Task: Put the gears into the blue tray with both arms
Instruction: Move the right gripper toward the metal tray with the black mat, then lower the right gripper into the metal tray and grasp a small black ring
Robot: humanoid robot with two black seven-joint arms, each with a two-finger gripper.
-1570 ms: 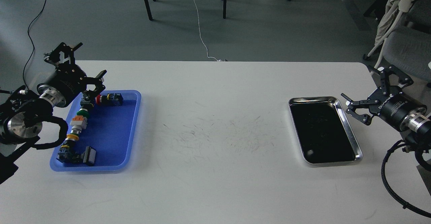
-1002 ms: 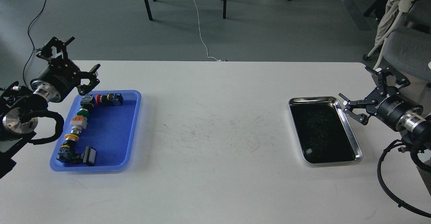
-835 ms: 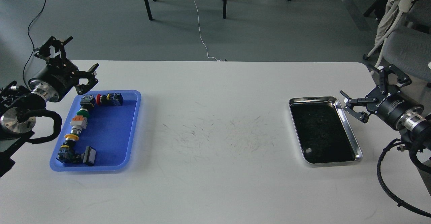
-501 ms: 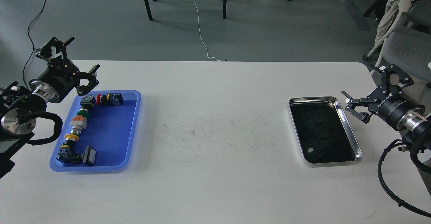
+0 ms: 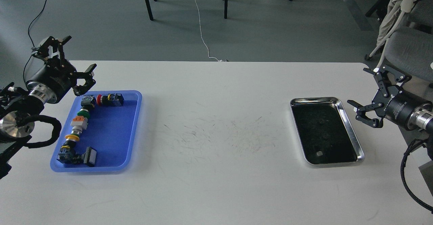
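Head view: at left the blue tray (image 5: 130,130) is seen holding switches (image 5: 78,125); no gears are discernible in the silver tray (image 5: 351,133) at right. Both the left claw (image 5: 67,61) and the right claw (image 5: 370,94) are spread open, empty. A gear should be approached from above and pinched gently. The white bench (image 5: 216,171) is scuffed; grey floor and cables (image 5: 201,32) lie beyond.

Legible text: none | right gripper (image 5: 374,97) body: faint light lettering, too small and blurred to read (seen at an angle) | left gripper (image 5: 66,60): no readable marking | push-button switches (image 5: 78,127) in blue tray (image 5: 133,130): labels not resolvable | silver tray (image 5: 354,137): unmarked
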